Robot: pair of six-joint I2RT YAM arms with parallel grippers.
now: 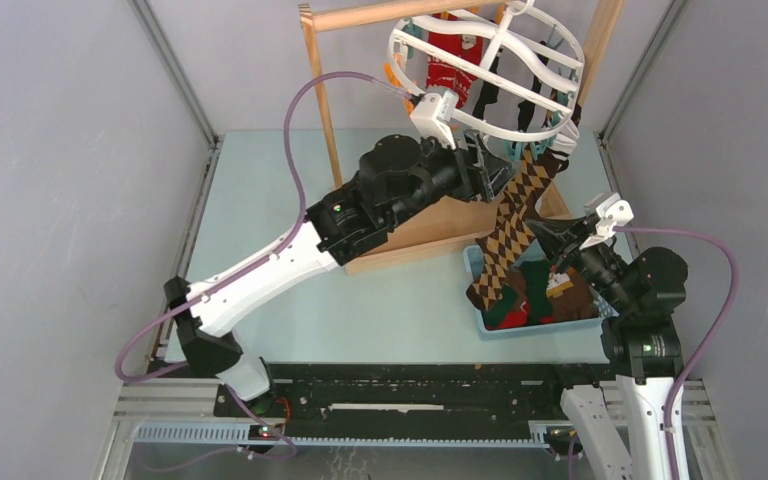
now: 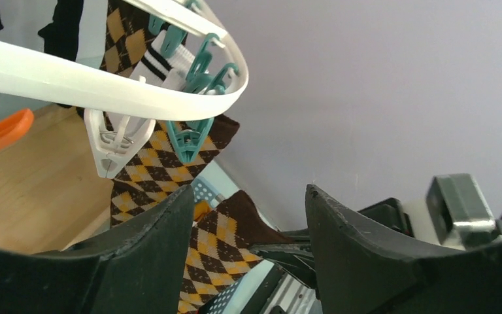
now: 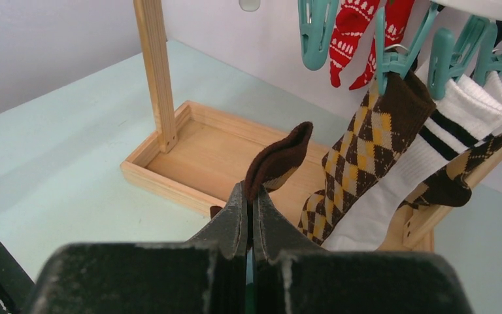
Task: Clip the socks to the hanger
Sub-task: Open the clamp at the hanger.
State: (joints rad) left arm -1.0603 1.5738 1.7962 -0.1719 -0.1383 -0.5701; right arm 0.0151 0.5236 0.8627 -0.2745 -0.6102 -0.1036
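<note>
The white oval hanger (image 1: 487, 75) hangs from the wooden rack, and its rim shows in the left wrist view (image 2: 72, 85). A red sock (image 3: 353, 33), a white black-striped sock (image 3: 431, 157) and a brown argyle sock (image 3: 366, 150) hang from its teal clips. My right gripper (image 3: 250, 193) is shut on the brown cuff of a second argyle sock (image 3: 278, 160), held below the hanger. In the top view the right gripper (image 1: 552, 238) is right of the hanging argyle sock (image 1: 508, 225). My left gripper (image 2: 248, 196) is open and empty just below a teal clip (image 2: 193, 140), with the held sock (image 2: 225, 242) behind its fingers.
The wooden rack has a tray base (image 1: 430, 225) and upright posts (image 1: 322, 100). A blue basket (image 1: 490, 322) with several more socks sits at the front right. An empty white clip (image 2: 114, 147) and an orange clip (image 2: 0, 131) hang off the rim. Grey walls enclose the table.
</note>
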